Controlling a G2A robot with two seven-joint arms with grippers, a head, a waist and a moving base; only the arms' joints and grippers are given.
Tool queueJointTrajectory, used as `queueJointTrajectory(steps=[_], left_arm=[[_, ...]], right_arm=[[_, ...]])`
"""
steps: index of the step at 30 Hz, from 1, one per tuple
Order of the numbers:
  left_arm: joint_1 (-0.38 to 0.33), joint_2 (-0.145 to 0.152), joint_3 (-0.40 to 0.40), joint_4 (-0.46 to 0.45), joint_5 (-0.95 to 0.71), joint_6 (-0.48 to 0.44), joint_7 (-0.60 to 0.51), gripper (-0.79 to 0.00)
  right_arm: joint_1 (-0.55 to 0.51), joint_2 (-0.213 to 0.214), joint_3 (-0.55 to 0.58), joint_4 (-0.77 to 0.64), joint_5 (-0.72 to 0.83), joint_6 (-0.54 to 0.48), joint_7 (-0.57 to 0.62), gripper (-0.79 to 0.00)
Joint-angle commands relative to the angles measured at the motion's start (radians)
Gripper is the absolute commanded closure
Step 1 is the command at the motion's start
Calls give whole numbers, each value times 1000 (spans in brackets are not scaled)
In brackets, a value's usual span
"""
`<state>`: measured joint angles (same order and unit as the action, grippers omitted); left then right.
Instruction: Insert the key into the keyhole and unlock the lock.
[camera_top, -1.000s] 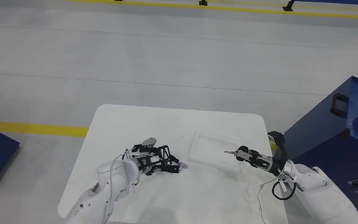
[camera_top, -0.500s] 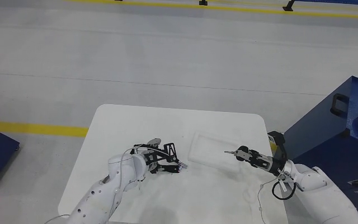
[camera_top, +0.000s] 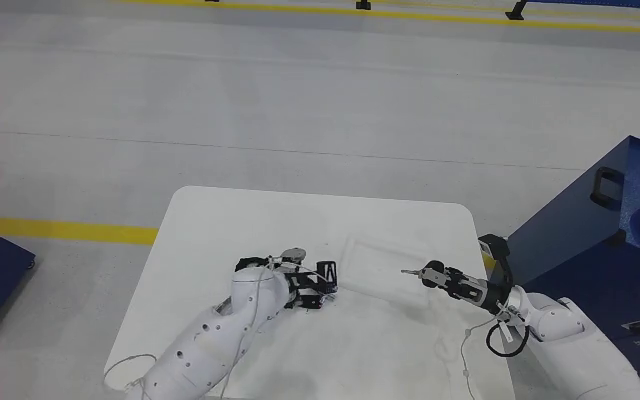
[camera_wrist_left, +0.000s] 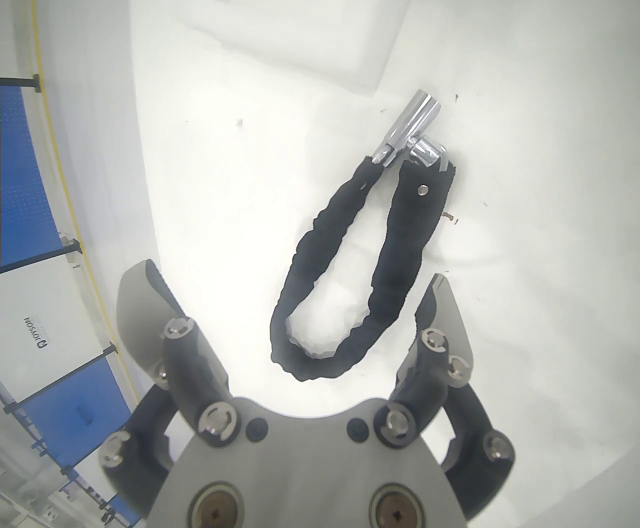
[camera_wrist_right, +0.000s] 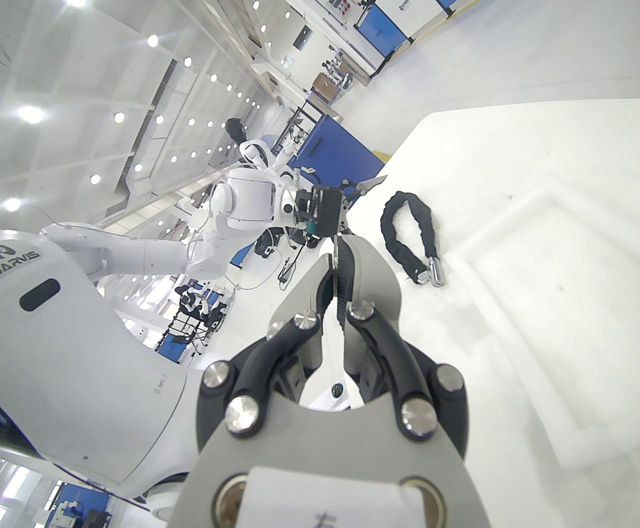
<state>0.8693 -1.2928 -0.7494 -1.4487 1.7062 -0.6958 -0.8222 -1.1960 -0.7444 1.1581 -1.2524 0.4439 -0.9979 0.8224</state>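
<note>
While the left gripper (camera_wrist_left: 290, 282) stands with its two grey metal fingers spread wide and nothing in them, the lock (camera_wrist_left: 400, 240) lies on the table (camera_top: 200, 230) just under and ahead of it. The lock is a chain in a wrinkled black fabric sleeve, bent into a long narrow loop. The loop's closed bend sits between the fingers close to the palm. Its two ends lie beyond the fingertips, where a polished chrome cylinder (camera_wrist_left: 412, 122) meets a short chrome stub at an angle. The table top is matt white and soft-looking, with a shallow rectangular recess (camera_wrist_left: 310, 45) pressed into it past the chrome ends.

Well apart from the lock, the right gripper (camera_wrist_right: 337, 255) has its ribbed black pads pinched together on the key (camera_top: 407, 271), whose thin metal tip juts out from the fingertips toward the lock (camera_wrist_right: 397, 199).

Compared with a second ago, the left gripper (camera_top: 322, 277) has travelled across the table toward the recess (camera_top: 375, 265). The right gripper (camera_top: 428, 273) has kept its place.
</note>
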Motion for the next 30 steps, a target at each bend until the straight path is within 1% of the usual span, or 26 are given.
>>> queueJointTrajectory(steps=[1,4,8,13,16,26,30], left_arm=[[-53,-26,35,74,-61,-4,-47,-785],[-105,-54,71,141,-110,-11,-77,-785],[-159,-82,102,213,-140,-12,-92,-785],[-208,-118,144,309,-174,-10,-119,-785],[-225,-137,162,354,-204,-10,-107,-785],[-226,-139,163,358,-209,-9,-102,-785],[-209,-139,174,342,-157,18,-99,-785]], right_arm=[[0,0,0,0,0,0,0,0],[0,0,0,0,0,0,0,0],[0,0,0,0,0,0,0,0],[0,0,0,0,0,0,0,0],[0,0,0,0,0,0,0,0],[0,0,0,0,0,0,0,0],[0,0,0,0,0,0,0,0]])
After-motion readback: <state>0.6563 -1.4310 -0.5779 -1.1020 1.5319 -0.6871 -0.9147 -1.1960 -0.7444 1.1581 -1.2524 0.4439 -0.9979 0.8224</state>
